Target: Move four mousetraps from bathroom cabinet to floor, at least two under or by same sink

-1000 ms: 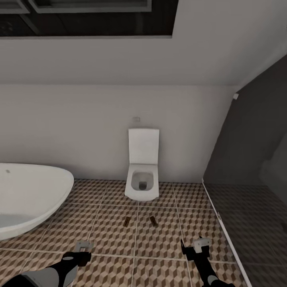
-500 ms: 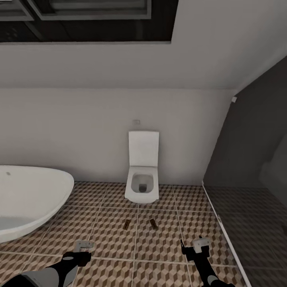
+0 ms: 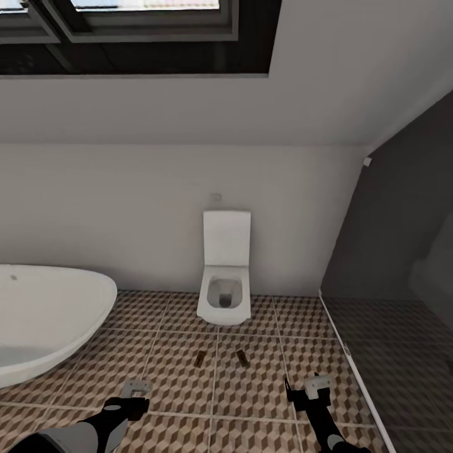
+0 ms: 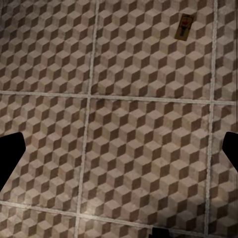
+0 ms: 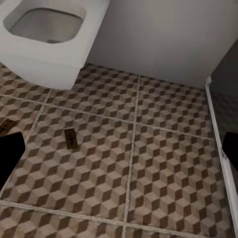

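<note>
You have two mousetraps [image 3: 199, 358] [image 3: 241, 357] lying flat on the bathroom floor [image 3: 251, 390], side by side but apart, just in front of the toilet [image 3: 224, 286], with the bathtub [image 3: 44, 321] to the left. Your left gripper [image 3: 134, 391] and right gripper [image 3: 314, 385] both hang low over the tiles with fingers spread wide, carrying nothing. Judgement: roughly half done; two traps remain to fetch, and sink placement is unconfirmed
</note>
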Motion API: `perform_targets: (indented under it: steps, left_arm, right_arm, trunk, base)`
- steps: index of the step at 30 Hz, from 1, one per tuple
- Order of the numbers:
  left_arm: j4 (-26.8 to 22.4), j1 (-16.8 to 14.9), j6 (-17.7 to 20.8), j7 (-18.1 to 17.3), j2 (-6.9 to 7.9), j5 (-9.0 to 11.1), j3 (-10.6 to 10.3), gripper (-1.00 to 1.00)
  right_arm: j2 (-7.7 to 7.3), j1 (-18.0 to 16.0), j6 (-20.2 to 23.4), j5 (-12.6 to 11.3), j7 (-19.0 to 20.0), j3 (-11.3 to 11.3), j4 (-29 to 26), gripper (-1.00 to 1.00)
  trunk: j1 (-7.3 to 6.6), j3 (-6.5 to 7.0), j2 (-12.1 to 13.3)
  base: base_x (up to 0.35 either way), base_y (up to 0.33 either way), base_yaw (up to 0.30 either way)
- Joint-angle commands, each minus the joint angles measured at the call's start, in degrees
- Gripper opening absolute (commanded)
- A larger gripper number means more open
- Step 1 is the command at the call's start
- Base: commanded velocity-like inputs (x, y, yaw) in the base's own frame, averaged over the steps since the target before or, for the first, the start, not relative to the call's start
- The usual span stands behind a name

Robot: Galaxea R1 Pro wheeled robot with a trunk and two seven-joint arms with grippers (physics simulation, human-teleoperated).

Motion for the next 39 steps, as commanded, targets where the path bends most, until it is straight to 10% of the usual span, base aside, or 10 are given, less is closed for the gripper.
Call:
perform_targets:
  steps: [1,39]
  left_arm:
    - [0.17,-0.08,-0.31,-0.02,-0.07,0.44,-0.48,1.0]
    - [-0.03,-0.08,-0.51,-0.11,-1.7,0.43,-0.42,1.0]
  right_arm:
    - [0.0,-0.04,-0.14,-0.54,-0.09,0.52,0.02,1.0]
    - [0.11,-0.04,-0.14,-0.54,-0.15,0.52,0.02,1.0]
  trunk:
    - [0.04,-0.04,-0.11]
    - [0.04,1.83,-0.11]
  base:
    - [0.0,0.0,0.0]
    - [0.0,0.0,0.0]
